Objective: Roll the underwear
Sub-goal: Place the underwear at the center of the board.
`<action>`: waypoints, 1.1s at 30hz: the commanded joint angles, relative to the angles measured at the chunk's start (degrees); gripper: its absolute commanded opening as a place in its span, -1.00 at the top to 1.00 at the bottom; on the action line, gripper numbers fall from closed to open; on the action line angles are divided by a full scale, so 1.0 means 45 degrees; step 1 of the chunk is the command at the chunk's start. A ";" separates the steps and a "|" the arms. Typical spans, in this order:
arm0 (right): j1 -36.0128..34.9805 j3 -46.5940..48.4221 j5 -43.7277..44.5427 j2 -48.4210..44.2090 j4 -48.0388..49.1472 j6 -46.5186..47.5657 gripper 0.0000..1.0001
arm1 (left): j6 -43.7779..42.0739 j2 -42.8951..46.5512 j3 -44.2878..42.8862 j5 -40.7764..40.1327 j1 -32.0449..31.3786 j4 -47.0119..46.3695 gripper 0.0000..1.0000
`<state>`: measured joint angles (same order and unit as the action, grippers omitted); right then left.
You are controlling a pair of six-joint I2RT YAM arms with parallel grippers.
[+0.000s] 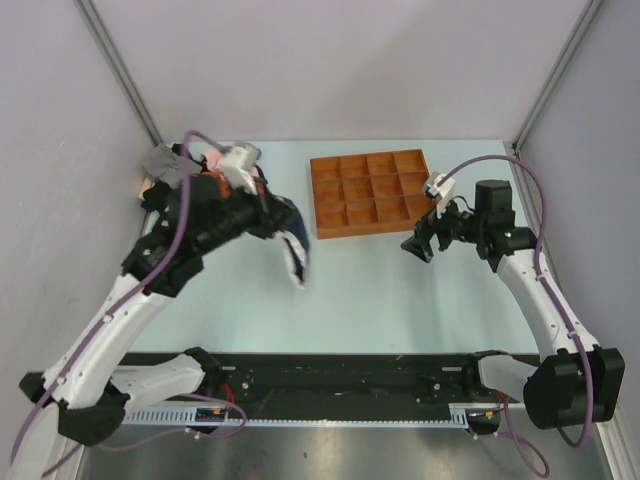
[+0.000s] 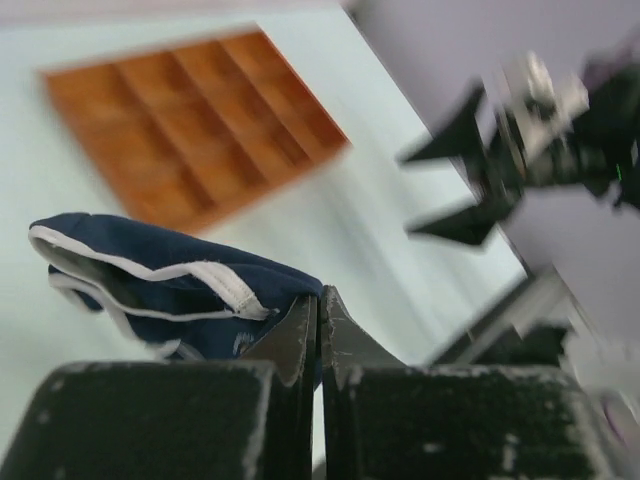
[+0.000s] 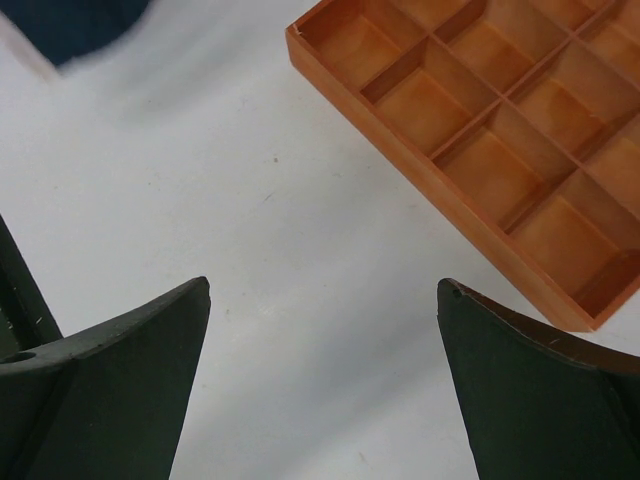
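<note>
The underwear (image 1: 296,250), navy blue with white trim, hangs above the table from my left gripper (image 1: 287,216). In the left wrist view the jaws (image 2: 320,302) are pressed together on a corner of the underwear (image 2: 150,275), and the rest of the fabric bunches out to the left of the fingers. My right gripper (image 1: 418,245) hovers open over bare table to the right, nothing between its fingers (image 3: 325,290). A blurred edge of the underwear (image 3: 70,25) shows at the top left of the right wrist view.
An orange compartment tray (image 1: 325,228) lies at the back centre, between the arms, also seen as the tray (image 2: 190,130) and the tray (image 3: 480,130). Pink and orange garments (image 1: 212,168) lie at the back left, mostly behind the left arm. Grey walls close in both sides.
</note>
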<state>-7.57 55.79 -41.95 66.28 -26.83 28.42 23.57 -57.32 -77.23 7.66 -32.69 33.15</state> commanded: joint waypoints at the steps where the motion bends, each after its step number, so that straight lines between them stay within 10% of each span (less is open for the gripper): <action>1: 0.0959 0.0298 -0.0910 -0.0627 -0.0151 0.0324 -0.99 | 0.0951 -0.0931 0.0638 0.0013 -0.2713 -0.0703 0.99; 8: 0.2229 0.0298 -0.1555 -0.0842 -0.0131 0.0031 -0.99 | 0.1365 -0.3802 -0.0393 0.1191 -0.4669 -0.2778 0.99; 22: 0.2191 0.0298 -0.1849 -0.0472 -0.0190 0.0011 -0.99 | -0.0861 -0.2163 -0.2596 -0.1823 -0.3869 0.4329 0.99; 33: 0.3009 0.0317 -0.1983 -0.0744 -0.0171 -0.0066 -0.99 | -0.1179 -1.1835 -0.6175 0.3393 -0.5468 0.2365 0.99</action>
<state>3.05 55.79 -49.28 64.18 -28.16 28.56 18.26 -89.52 -102.65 12.69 -52.95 47.77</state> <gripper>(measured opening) 0.995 0.009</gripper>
